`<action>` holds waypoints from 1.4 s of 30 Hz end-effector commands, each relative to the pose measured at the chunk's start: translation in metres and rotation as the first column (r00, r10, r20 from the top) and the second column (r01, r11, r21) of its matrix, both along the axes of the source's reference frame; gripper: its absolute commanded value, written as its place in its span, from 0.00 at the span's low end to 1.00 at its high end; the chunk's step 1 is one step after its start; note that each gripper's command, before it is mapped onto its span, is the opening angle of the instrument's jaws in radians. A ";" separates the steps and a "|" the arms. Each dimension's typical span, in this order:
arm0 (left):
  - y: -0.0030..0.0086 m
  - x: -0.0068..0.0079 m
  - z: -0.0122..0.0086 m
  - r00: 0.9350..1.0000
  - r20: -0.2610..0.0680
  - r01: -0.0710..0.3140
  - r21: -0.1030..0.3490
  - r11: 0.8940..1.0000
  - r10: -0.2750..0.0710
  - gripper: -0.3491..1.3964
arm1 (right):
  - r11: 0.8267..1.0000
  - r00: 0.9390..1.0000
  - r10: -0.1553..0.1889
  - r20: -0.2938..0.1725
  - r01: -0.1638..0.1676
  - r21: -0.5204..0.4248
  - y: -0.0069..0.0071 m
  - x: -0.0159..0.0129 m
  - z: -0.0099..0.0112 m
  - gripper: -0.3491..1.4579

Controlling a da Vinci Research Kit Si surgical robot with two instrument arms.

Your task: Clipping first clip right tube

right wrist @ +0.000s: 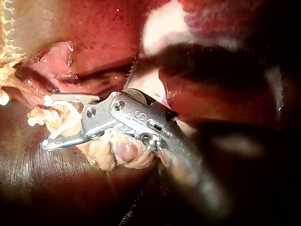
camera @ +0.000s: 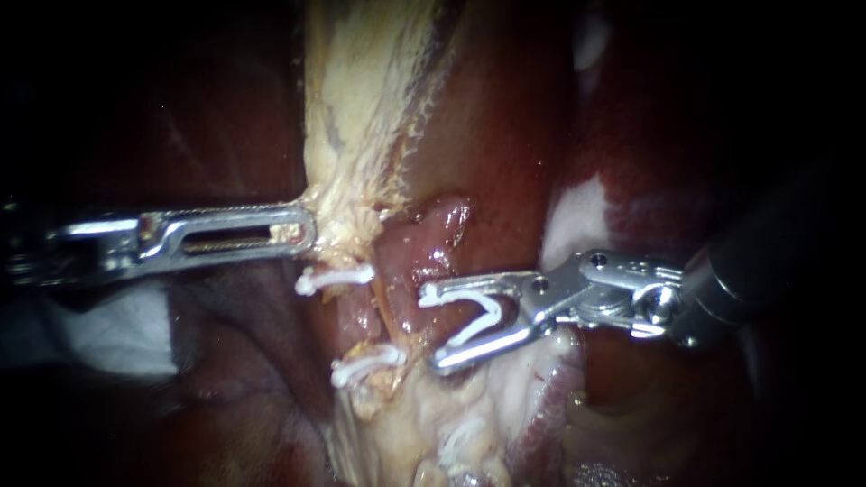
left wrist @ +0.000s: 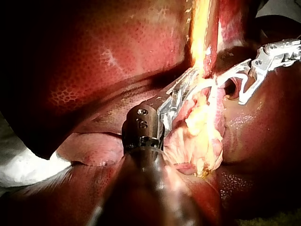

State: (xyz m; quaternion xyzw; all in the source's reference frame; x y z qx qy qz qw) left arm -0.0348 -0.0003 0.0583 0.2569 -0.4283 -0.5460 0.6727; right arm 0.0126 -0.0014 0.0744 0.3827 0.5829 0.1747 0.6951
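The big dark red liver point(camera: 505, 117) fills the back. A pale tissue strip point(camera: 361, 99) runs from far to near. The left tool point(camera: 302, 230) has its jaws closed on that strip's left edge. The right tool point(camera: 433, 329) holds a white clip point(camera: 483, 311) in its wide jaws. The pink right tube point(camera: 424, 248) lies just left of them. Two small clips point(camera: 334, 278) sit further left.

White clip point(camera: 456, 290), pale-yellow tissue point(camera: 361, 90), dark-red liver point(camera: 505, 135).
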 end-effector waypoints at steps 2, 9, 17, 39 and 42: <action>-0.0001 0.0000 -0.0001 1.000 -0.002 0.001 0.000 1.000 -0.001 0.00 | 1.000 1.000 0.002 0.003 -0.002 -0.002 -0.0001 0.0005 0.0003 0.52; -0.0002 -0.0001 -0.0005 1.000 -0.001 0.004 -0.001 1.000 -0.004 0.00 | 1.000 1.000 0.003 0.005 -0.003 -0.012 -0.0008 0.0022 0.0020 0.52; -0.0004 -0.0002 -0.0008 1.000 0.000 0.007 -0.002 1.000 -0.007 0.00 | 1.000 1.000 -0.010 0.000 0.010 -0.018 -0.0017 0.0038 0.0034 0.52; -0.0009 -0.0004 -0.0019 1.000 0.000 0.012 -0.002 1.000 -0.012 0.00 | 1.000 1.000 -0.011 0.000 0.011 -0.020 -0.0013 0.0044 0.0045 0.52; -0.0009 -0.0004 -0.0019 1.000 0.001 0.012 -0.002 1.000 -0.012 0.00 | 1.000 1.000 -0.011 0.000 0.011 -0.020 -0.0013 0.0044 0.0045 0.52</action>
